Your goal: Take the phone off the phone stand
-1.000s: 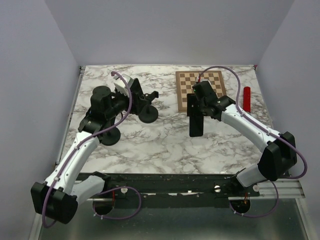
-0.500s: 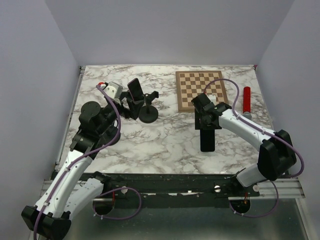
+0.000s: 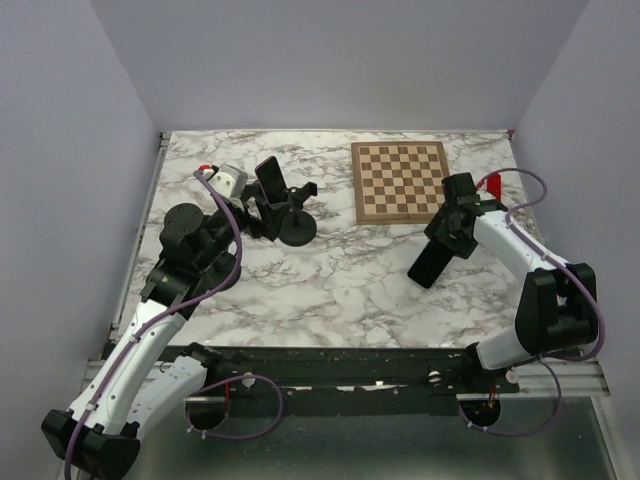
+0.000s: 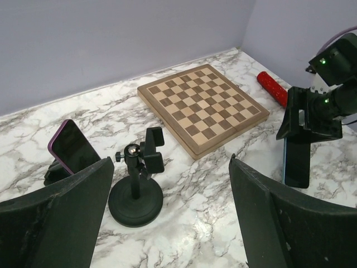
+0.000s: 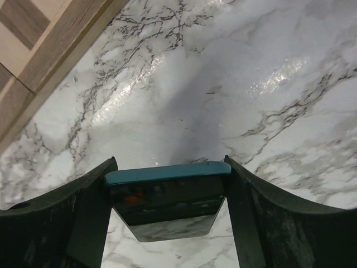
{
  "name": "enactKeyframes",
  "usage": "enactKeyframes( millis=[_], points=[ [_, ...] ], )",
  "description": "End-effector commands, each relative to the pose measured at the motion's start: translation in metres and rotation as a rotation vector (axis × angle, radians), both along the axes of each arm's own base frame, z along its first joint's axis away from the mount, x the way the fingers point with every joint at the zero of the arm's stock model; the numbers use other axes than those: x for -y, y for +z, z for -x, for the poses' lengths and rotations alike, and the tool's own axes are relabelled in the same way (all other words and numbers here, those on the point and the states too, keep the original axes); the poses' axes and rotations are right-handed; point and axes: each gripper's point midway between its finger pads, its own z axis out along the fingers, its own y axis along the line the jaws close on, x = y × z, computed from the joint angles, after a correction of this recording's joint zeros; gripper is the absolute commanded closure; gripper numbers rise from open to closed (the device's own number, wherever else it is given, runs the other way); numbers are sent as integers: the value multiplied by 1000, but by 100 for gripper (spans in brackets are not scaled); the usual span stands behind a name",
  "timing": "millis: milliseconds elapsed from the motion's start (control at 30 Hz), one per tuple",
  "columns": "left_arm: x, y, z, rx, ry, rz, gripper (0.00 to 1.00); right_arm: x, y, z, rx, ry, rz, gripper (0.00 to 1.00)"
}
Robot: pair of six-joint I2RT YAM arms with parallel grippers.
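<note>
Since the teal-rimmed dark phone (image 5: pixel 167 206) is already out of its cradle and pinched across its width by the right arm's jaws, hanging tilted over the marble table (image 3: pixel 330 290) on the near side of the wooden chessboard (image 3: pixel 400 180), I'd say all that's left is the put-down, so that's the bit to get right. From the wrist view I honestly can't tell if the lower end is touching the marble, so I'd come down slow and let that lower edge land first. Then lay the phone over flat on the bare marble nearer the arms, and only spread the jaws once it's resting on its own weight. My guess is glass on polished stone will slide or slap down if it's let go at an angle. Keep the swing away from the board's corner and the red cylinder (image 4: pixel 273 86) lying just beyond the right arm (image 3: pixel 500 250). The black phone stand with the round base (image 4: pixel 136 195) sits well apart to the left with its clamp empty, so nothing to snag there. The left arm's (image 3: pixel 150 330) jaws are spread wide, holding nothing, and aimed at the stand. A second phone with a purple rim (image 4: pixel 72 148) is propped near it, on what I can't make out. I'd leave that side alone.
</note>
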Motion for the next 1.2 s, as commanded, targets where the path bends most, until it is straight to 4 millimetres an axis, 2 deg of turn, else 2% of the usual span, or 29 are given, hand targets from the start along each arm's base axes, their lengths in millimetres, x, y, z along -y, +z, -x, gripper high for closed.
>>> enactKeyframes(
  millis=[0, 167, 267, 500, 733, 867, 900, 1067, 1167],
  points=[
    [3, 6, 4, 11, -15, 27, 8, -18, -2, -8, -9, -244, -314, 99],
    [4, 6, 4, 5, -20, 32, 8, -34, -16, -5, 4, -542, -594, 99],
    [5, 5, 5, 2, -26, 36, 8, -36, -23, -4, 1, -669, -648, 99],
    [7, 7, 7, -3, -39, 49, 9, -5, -23, -11, 98, -886, -568, 99],
    [-1, 14, 9, 22, -2, 69, 10, -3, -39, -11, 41, -857, -512, 99],
    [-2, 18, 10, 36, 1, 80, 10, -6, -50, -7, -4, -871, -511, 94],
    [-3, 19, 10, 36, 8, 84, 11, -5, -51, -7, 1, -874, -509, 89],
    [-9, 20, 10, 50, 38, 94, 11, 9, -52, -9, 34, -896, -442, 78],
    [-10, 22, 11, 57, 42, 98, 11, 10, -55, -8, 30, -901, -435, 75]
  ],
)
